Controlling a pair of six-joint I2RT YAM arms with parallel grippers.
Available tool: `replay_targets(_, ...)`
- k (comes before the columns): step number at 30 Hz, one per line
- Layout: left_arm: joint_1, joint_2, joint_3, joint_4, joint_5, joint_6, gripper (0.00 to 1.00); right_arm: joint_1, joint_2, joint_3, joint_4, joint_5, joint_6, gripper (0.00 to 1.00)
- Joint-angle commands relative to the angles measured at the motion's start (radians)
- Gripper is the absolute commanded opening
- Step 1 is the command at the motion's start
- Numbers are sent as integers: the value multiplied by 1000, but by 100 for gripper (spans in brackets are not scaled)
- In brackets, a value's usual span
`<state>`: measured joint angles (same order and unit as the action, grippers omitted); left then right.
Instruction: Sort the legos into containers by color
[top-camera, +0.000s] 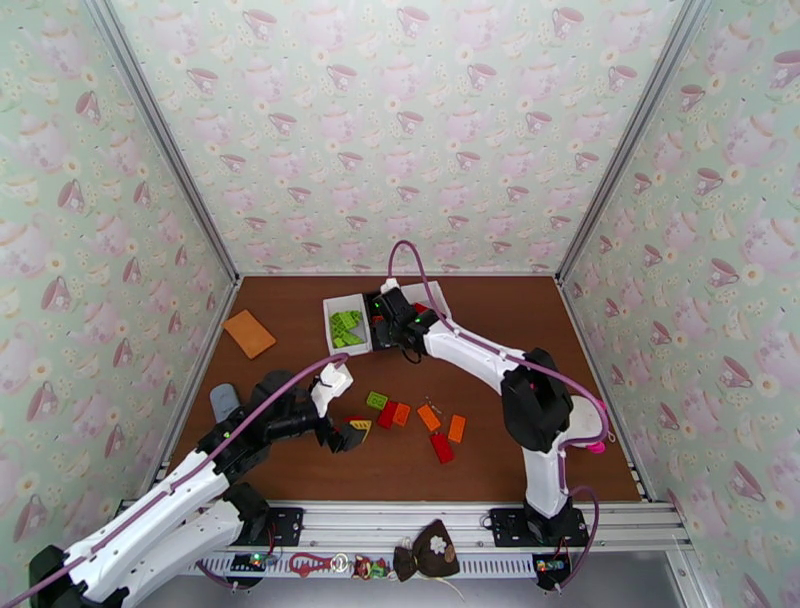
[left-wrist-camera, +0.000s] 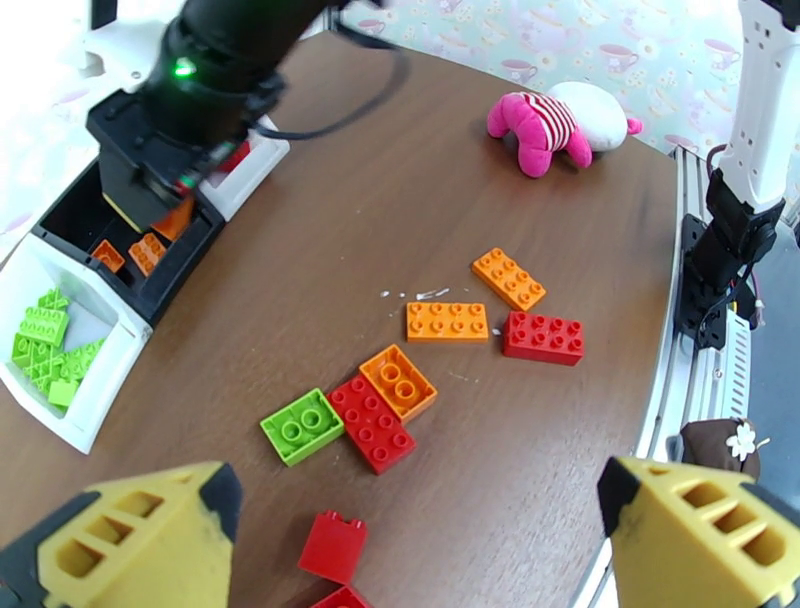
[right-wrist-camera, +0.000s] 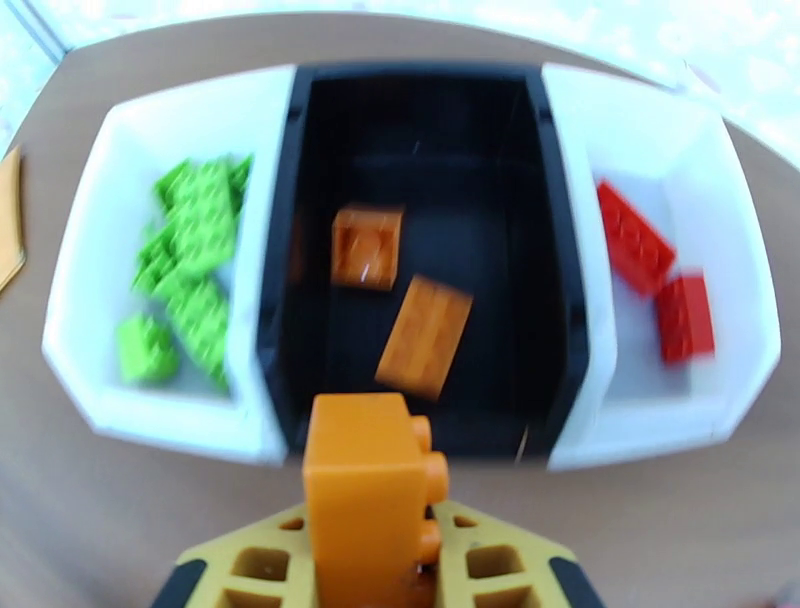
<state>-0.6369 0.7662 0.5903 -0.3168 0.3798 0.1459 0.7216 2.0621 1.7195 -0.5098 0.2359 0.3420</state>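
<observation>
Legos: loose bricks (top-camera: 400, 414) in green, red and orange lie scattered on the brown table (top-camera: 500, 310) between the two arms; the others sit in three bins at the far middle.
Orange card (top-camera: 249, 333): flat on the table at far left, well apart from the bins.
Left arm (top-camera: 160, 510): rises from the near-left base and slants up and right, wrist bent down toward the scatter.
Left gripper (left-wrist-camera: 415, 495): low over the near-left end of the scatter. Yellow fingers (left-wrist-camera: 130, 540) spread wide, nothing between them. A small red brick (left-wrist-camera: 333, 545) lies on the table under the gap.
Scatter, left wrist view: green brick (left-wrist-camera: 302, 425) touches a long red brick (left-wrist-camera: 372, 423), with an orange one against that. Further right lie two more orange and one red.
Left white bin (right-wrist-camera: 90, 300): green heap (right-wrist-camera: 190, 260) inside.
Black bin (right-wrist-camera: 420, 130): in the middle, touching both white bins; two orange pieces (right-wrist-camera: 424, 335) flat on its floor.
Right white bin (right-wrist-camera: 740, 300): two red pieces (right-wrist-camera: 635, 235) inside.
Right gripper (right-wrist-camera: 370, 570): over the near edge of the black bin, fingers clamped on an orange brick (right-wrist-camera: 360, 470) held on end, studs to the right in its wrist view.
Right arm (top-camera: 470, 352): goes up from the near-right base to a dark elbow, then the white forearm stretches far and left to the bins.
Pink toy (left-wrist-camera: 560, 120): lying near the table's right edge, beside the right arm.
</observation>
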Motion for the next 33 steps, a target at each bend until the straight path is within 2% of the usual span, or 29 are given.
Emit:
replay_targets(1,-6,0,0,12,-33,-24,100,-14,76,112,34,-12,-80,24)
replay_targets(9,-4,4,-4,24,-62,-31,100,-45,249,299,46,3,-110,27)
replay_targets(12,-5,5,3,16,-73,-32,100,-45,250,329,41,-4,-110,36)
replay_targets(14,-4,1,3,15,-91,-39,100,-45,214,299,61,-19,-107,47)
replay_targets(16,-6,1,1,18,-121,-65,100,-45,160,252,80,-32,-102,57)
replay_targets(19,-15,19,3,20,-209,-122,100,-45,65,151,117,-39,-89,65)
replay_targets(27,-136,124,28,-5,-576,-303,100,-38,-240,-218,235,-82,-86,85)
replay_targets(30,-182,172,34,-2,-590,-291,100,-24,-358,-357,265,-93,-112,88)
replay_targets(33,-188,249,67,-35,-609,-319,100,-22,-470,-476,266,-94,-101,88)
